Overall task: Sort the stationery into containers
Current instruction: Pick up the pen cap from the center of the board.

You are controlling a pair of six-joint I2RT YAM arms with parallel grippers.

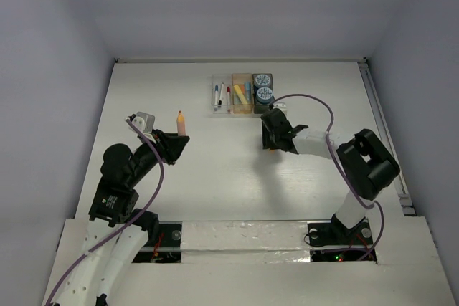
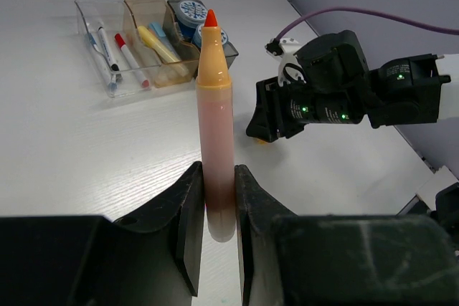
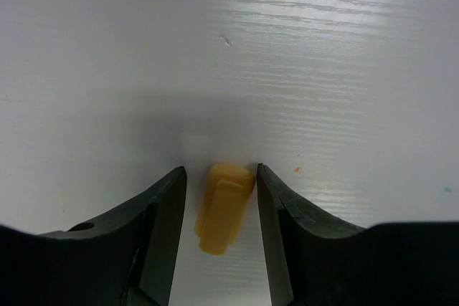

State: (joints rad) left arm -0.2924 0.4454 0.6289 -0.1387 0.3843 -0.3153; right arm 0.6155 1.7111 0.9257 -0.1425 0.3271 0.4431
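My left gripper (image 1: 174, 145) is shut on an uncapped orange marker (image 1: 181, 123) and holds it upright above the table; in the left wrist view the marker (image 2: 215, 105) stands between the fingers of the gripper (image 2: 219, 202). My right gripper (image 1: 270, 141) is open and low on the table, its jaws on either side of a small orange-yellow cap (image 3: 224, 207) in the right wrist view (image 3: 221, 184). The three joined containers stand at the back: clear (image 1: 222, 97) with thin pens, orange-tinted (image 1: 242, 94) with pastel markers, dark grey (image 1: 264, 89) with two blue-white rolls.
The white table (image 1: 215, 177) has side walls around it and a rail along its right edge (image 1: 387, 134). Purple cables loop over both arms. In the left wrist view the right arm (image 2: 344, 98) lies to the right of the containers (image 2: 154, 41).
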